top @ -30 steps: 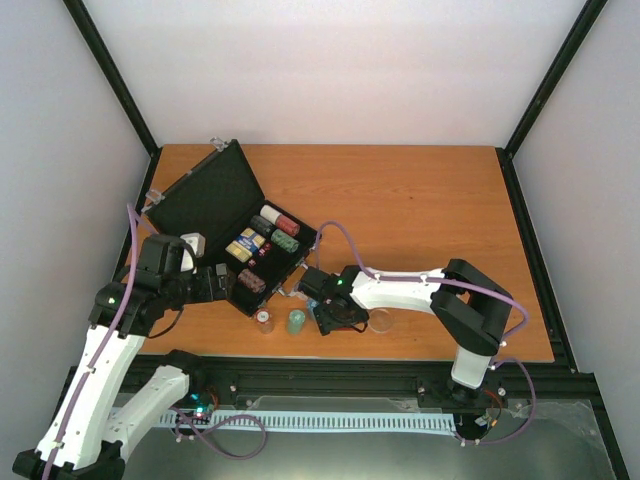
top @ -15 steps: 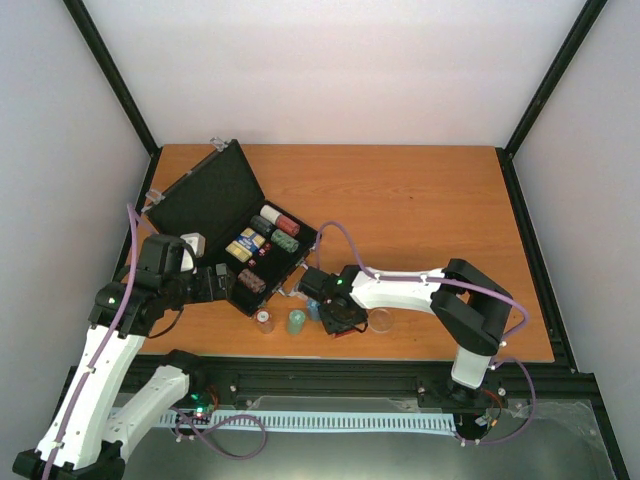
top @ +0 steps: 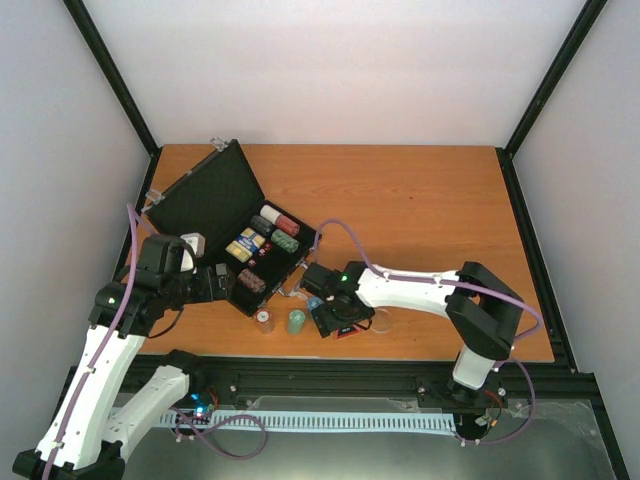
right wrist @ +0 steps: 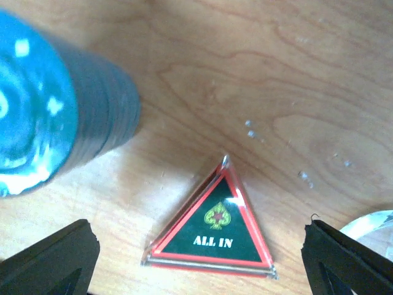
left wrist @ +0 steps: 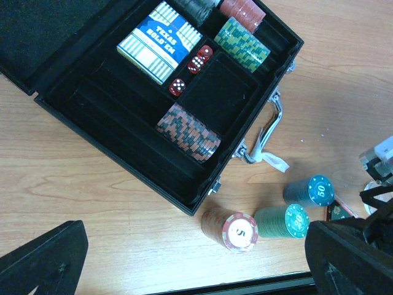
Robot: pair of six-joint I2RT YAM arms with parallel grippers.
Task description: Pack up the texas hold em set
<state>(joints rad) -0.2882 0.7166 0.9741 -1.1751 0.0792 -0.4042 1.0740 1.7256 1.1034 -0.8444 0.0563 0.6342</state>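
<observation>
The black case (top: pixel 205 198) lies open at the left, its tray (left wrist: pixel 123 173) holding a card deck (left wrist: pixel 159 41), red dice (left wrist: pixel 190 69) and chip stacks, one brown-red (left wrist: pixel 187 130). In front of it on the table stand a red stack (left wrist: pixel 232 228), a green stack (left wrist: pixel 282 221) and a blue stack (right wrist: pixel 55 110). The black "ALL IN" triangle (right wrist: pixel 212 227) lies flat between the fingers of my open right gripper (right wrist: pixel 196 264), untouched. A clear disc (right wrist: pixel 374 224) lies just right of it. My left gripper (left wrist: pixel 196 264) hovers open and empty to the left of the red stack.
The case's silver handle (left wrist: pixel 270 126) juts toward the loose stacks. The table's front edge and black rail (left wrist: pixel 245 286) run just in front of the stacks. Bare wood (top: pixel 420 210) stretches across the right and far side.
My right gripper has shifted slightly toward the front over the triangle and its elbow has swung right. The left arm has not moved.
</observation>
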